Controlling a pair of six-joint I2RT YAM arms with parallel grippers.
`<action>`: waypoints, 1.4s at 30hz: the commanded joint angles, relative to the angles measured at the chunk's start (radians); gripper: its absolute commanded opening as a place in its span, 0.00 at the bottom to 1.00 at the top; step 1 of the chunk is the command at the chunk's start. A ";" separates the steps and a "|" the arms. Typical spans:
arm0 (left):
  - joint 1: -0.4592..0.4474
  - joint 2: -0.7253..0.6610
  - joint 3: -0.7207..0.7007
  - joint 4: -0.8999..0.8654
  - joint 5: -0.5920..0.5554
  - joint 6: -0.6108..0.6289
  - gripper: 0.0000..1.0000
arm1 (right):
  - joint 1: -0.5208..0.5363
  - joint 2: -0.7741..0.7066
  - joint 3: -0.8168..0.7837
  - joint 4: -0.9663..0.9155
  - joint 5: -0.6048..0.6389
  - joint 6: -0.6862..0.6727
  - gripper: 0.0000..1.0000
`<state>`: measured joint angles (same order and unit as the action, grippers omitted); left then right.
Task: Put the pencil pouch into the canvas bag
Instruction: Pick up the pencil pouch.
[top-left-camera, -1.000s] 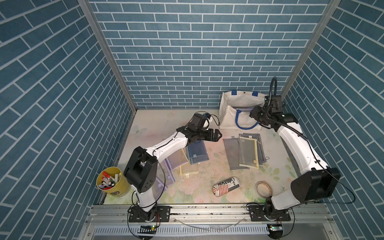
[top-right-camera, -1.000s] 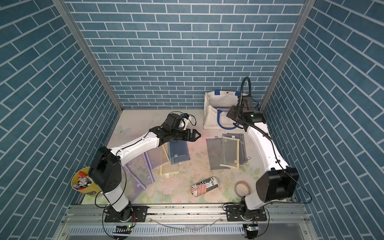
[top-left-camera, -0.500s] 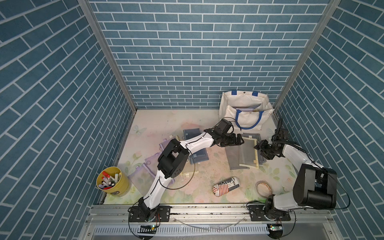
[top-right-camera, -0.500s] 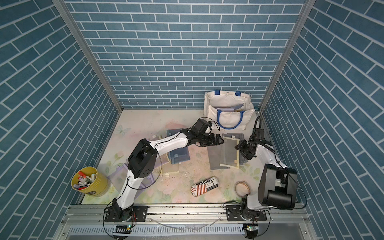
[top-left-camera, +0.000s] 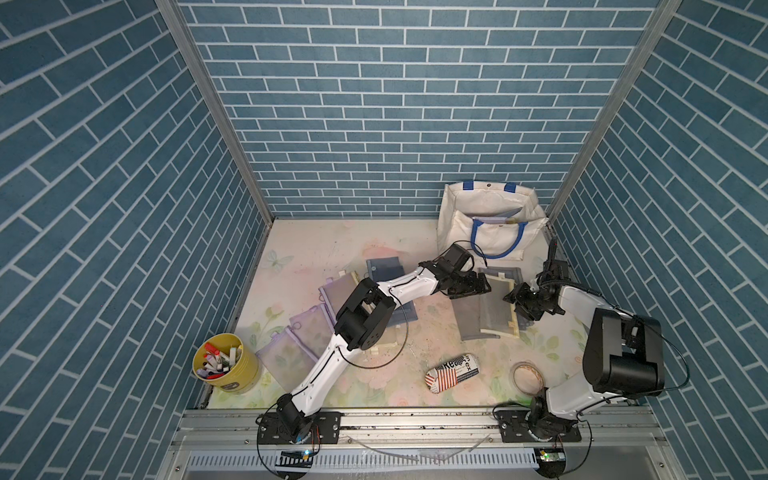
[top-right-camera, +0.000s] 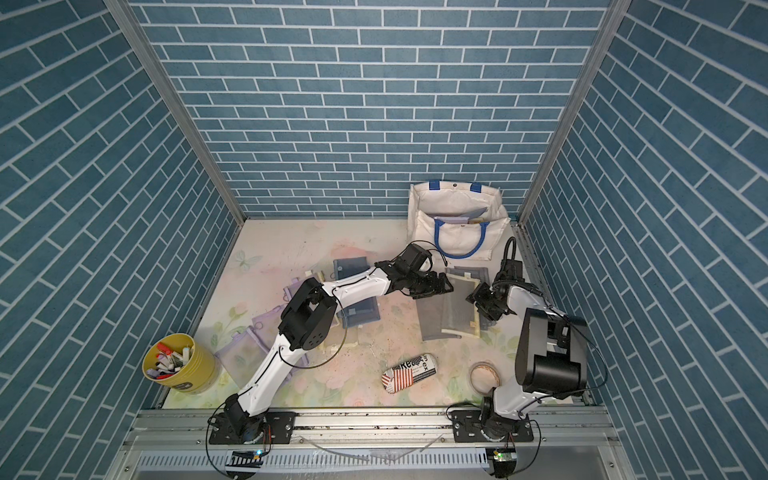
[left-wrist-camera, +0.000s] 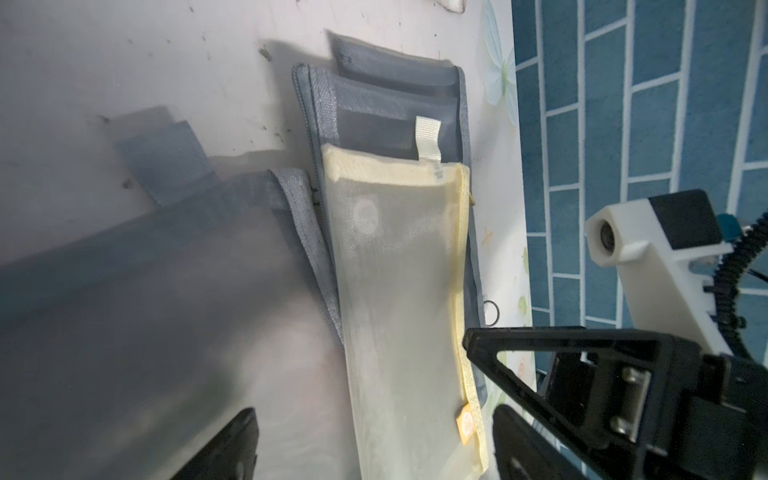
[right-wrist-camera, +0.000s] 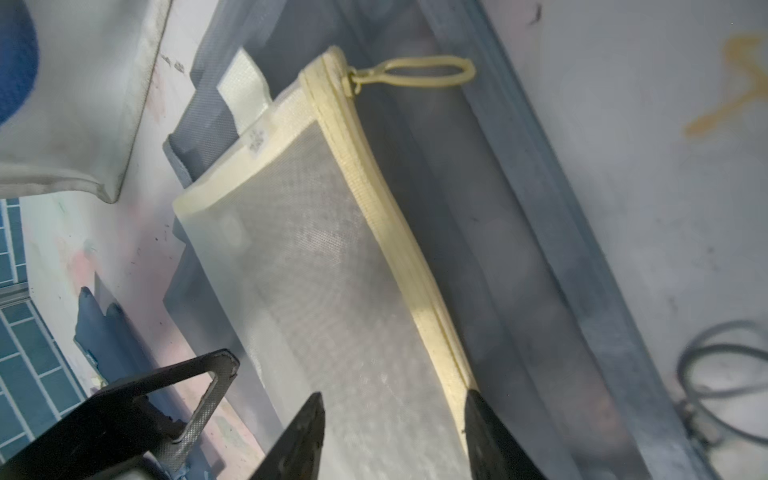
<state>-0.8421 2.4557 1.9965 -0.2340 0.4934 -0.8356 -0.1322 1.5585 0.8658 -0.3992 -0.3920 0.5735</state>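
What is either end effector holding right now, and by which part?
Nothing is clearly held. The right end effector straddles the yellow-trimmed mesh pouch at its zipper edge, jaws apart; the left end effector hovers open above it.

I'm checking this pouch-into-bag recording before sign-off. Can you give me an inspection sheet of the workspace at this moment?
Surface: floral mat, scuffed and dirt-speckled.
Job's things: canvas bag upright in the back corner on the right arm's side, pouches showing inside; yellow-trimmed mesh pouch flat on grey mesh pouches.
Clutter: purple pouches, blue pouches, printed case, tape roll, yellow marker cup.
Grippers: left gripper open at the stack's edge; right gripper open, jaws over the yellow pouch's zipper side.
Cables: black cables loop along both arms, none seen snagged.
Surroundings: blue brick-print walls, metal rail in front.
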 joint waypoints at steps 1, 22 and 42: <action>0.001 0.023 0.015 0.009 0.023 0.002 0.85 | -0.003 -0.037 0.002 -0.057 0.045 -0.048 0.54; 0.012 0.010 -0.144 0.247 0.125 -0.052 0.70 | 0.021 -0.006 -0.052 -0.033 0.048 -0.029 0.51; 0.024 -0.089 -0.254 0.322 0.094 -0.084 0.16 | 0.020 -0.056 -0.129 0.131 -0.312 -0.107 0.48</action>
<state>-0.8230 2.4363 1.7763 0.0422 0.6003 -0.9054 -0.1162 1.5246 0.7589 -0.2989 -0.6144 0.5148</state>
